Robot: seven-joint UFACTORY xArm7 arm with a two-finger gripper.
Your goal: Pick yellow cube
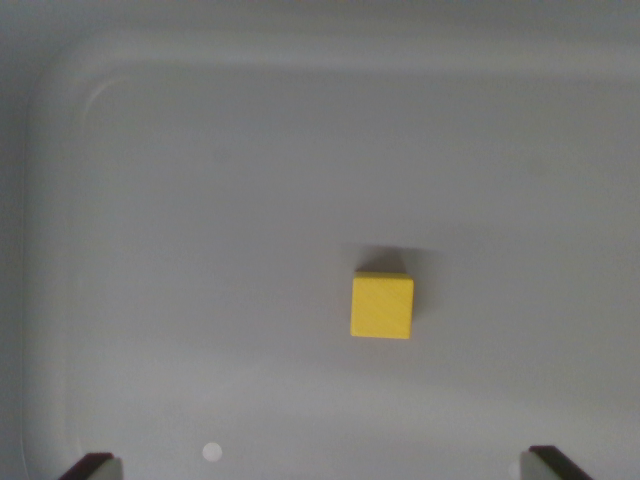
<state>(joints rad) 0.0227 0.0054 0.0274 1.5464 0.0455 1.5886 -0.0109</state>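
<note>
Nearest, at the bottom edge of the wrist view, two dark fingertips [92,465] poke into the corners, one at the view's left and one at the view's right. They stand far apart, so the gripper [320,468] is spread wide and holds nothing. That wide stance suits an approach from above: the jaws leave ample room to drop on either side of a small block.

To the right of the left fingertip a small pale spot [211,452] sits on the tray floor; whether it is a mark or a glint I cannot tell.

Further out lies the cube [382,306], yellow, flat on the floor of a pale grey tray [60,200]. It rests a little to the view's right of centre, square to the frame, with a soft shadow on its far side. It is well apart from both fingertips, so the gripper looks to be hovering above rather than closing in. To grasp it, the arm would probably need to centre itself over the cube and descend.

Beyond the cube the tray floor runs bare to the raised, rounded rim at the top and the view's left. Nothing else is in the tray.
</note>
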